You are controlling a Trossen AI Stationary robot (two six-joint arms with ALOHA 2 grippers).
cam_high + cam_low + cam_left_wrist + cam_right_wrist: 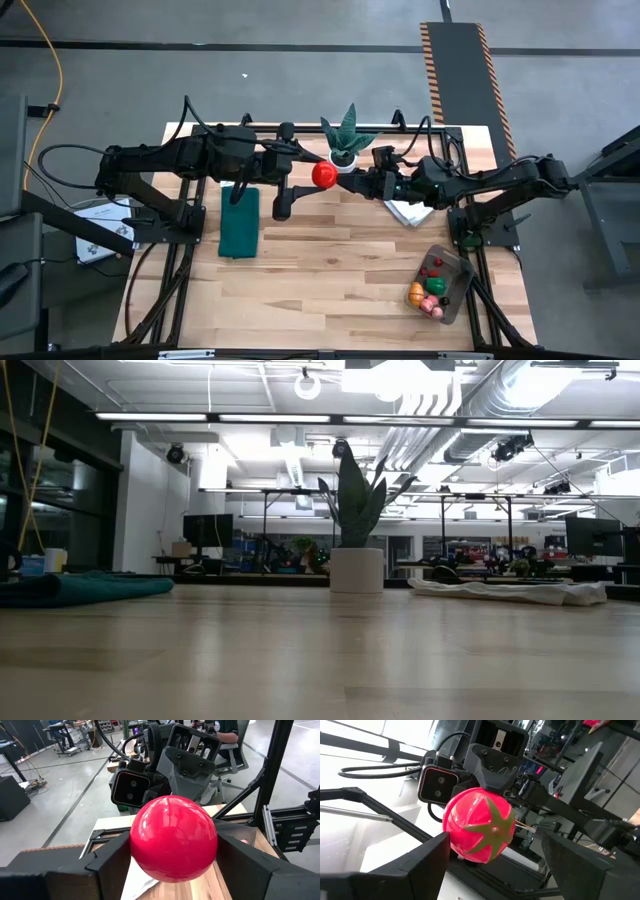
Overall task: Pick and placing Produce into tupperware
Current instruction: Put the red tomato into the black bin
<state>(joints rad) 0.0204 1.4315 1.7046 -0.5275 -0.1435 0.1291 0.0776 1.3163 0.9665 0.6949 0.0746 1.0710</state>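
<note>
Clear grey plastic, the tupperware (441, 285) sits at the table's near right corner with small round produce (428, 292) inside. Farther back, above mid-table, a glossy red tomato (323, 175) is clamped between the left gripper (174, 862) fingers. The right gripper (492, 870) faces it with fingers spread wide on either side, not touching (its wrist view alone shows the tomato's green star-shaped calyx). Left lies a flat green mat (239, 221); behind stand a spiky plant (346, 132) and a folded white cloth (408, 212).

Two dark jointed arms (170, 160), looping black cables.
</note>
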